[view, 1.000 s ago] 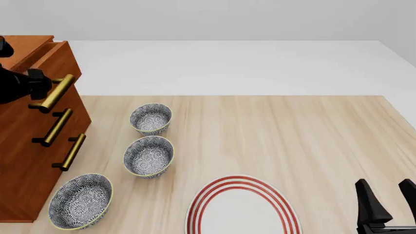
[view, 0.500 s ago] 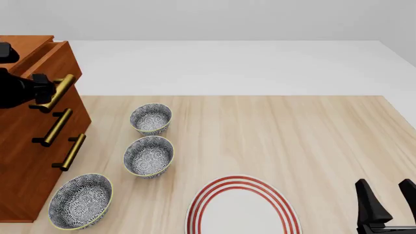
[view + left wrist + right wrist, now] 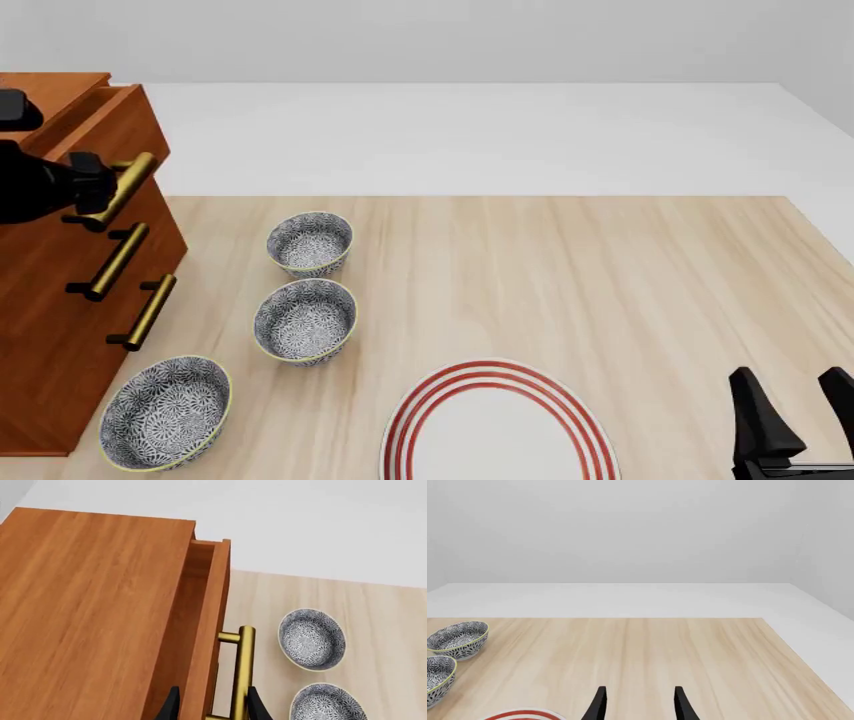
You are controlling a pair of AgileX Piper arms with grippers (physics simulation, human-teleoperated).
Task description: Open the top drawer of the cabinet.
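Slid out a touch further over the last second: top drawer [image 3: 127, 125] of the cabinet [image 3: 54, 330], far left in front view. Left gripper [image 3: 91, 185] clamped on brass handle [image 3: 241, 672] in wrist view; best pulled straight, level. Right gripper [image 3: 637, 704] parted, idle.

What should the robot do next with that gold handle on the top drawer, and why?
Probably keep pulling the brass handle straight out toward the bowls. The left gripper has its fingers on either side of the handle and drawer front, and the top drawer stands only slightly out of the cabinet.
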